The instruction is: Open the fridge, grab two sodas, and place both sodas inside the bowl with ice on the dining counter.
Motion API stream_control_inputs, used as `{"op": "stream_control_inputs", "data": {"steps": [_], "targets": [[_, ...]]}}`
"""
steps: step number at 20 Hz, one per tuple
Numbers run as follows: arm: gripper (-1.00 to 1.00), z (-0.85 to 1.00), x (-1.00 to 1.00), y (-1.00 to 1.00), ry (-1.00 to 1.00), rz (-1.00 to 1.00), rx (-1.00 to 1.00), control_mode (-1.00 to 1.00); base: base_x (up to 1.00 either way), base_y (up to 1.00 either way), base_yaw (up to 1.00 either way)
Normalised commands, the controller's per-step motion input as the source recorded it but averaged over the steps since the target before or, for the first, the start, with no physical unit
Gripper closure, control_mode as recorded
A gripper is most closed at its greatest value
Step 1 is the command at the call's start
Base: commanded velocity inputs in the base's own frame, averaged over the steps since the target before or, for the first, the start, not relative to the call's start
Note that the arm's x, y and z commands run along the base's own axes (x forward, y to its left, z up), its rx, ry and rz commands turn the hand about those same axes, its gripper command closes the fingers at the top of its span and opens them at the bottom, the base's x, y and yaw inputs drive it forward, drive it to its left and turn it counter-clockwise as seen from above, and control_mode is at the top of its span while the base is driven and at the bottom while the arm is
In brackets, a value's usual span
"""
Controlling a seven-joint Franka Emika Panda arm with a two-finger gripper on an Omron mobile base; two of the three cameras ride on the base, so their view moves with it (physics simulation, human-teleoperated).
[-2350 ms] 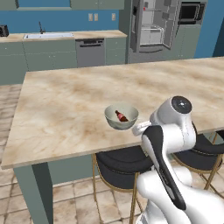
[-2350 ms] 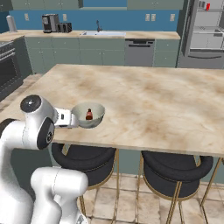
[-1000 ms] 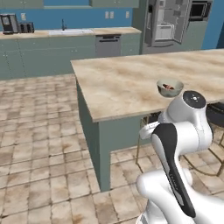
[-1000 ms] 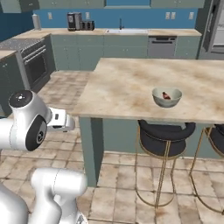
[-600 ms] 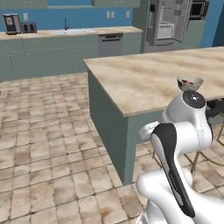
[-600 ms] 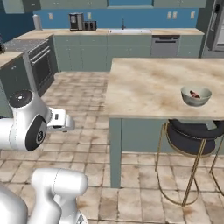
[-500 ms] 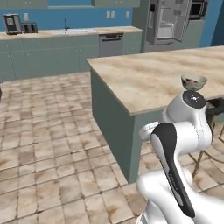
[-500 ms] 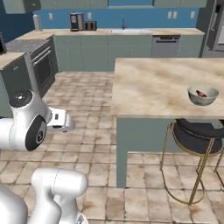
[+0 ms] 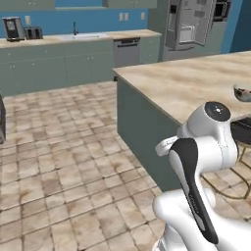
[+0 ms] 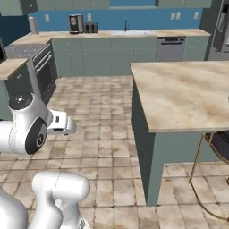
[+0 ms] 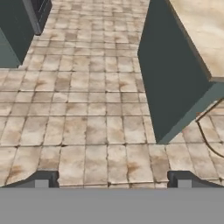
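Observation:
My gripper (image 11: 113, 180) is open with nothing between its fingertips (image 11: 42, 179), and it hangs over the tiled floor beside the end of the dining counter (image 9: 196, 81). The counter's beige top (image 10: 183, 91) rests on a teal base (image 11: 173, 83). The pale bowl (image 9: 243, 92) stands on the counter, cut off at the right edge of the left base view, and it holds one soda bottle, partly in view. The grey fridge (image 9: 188, 24) stands at the back with a door open. The other soda is out of view.
The wall countertop (image 9: 73, 40) with a sink, a coffee machine (image 10: 75, 23) and a dishwasher (image 10: 171, 48) runs along the back. An oven (image 10: 42, 67) stands at the left. A dark stool (image 10: 219, 143) is tucked under the counter. Open tiled floor (image 10: 103, 112) lies ahead.
The base has driven on, so the whole scene has slid right: the counter and bowl moved toward the right edge, and the bowl left the right base view. The gripper stays open.

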Motion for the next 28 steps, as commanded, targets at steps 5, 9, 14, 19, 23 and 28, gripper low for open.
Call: {"op": "stream_control_inputs", "data": {"steps": [5, 9, 14, 19, 23, 28], "targets": [[-1.0, 0.0, 0.0, 0.0, 0.0, 0.0, 0.0, 1.0, 0.71, 1.0, -0.24], [-1.0, 0.0, 0.0, 0.0, 0.0, 0.0, 0.0, 1.0, 0.8, 0.94, -0.26], [-1.0, 0.0, 0.0, 0.0, 0.0, 0.0, 0.0, 1.0, 0.82, 0.74, -0.31], [-1.0, 0.0, 0.0, 0.0, 0.0, 0.0, 0.0, 1.0, 0.74, 0.66, -0.38], [-1.0, 0.0, 0.0, 0.0, 0.0, 0.0, 0.0, 1.0, 0.69, 0.67, -0.38], [-1.0, 0.0, 0.0, 0.0, 0.0, 0.0, 0.0, 1.0, 0.73, 0.78, -0.36]]}}
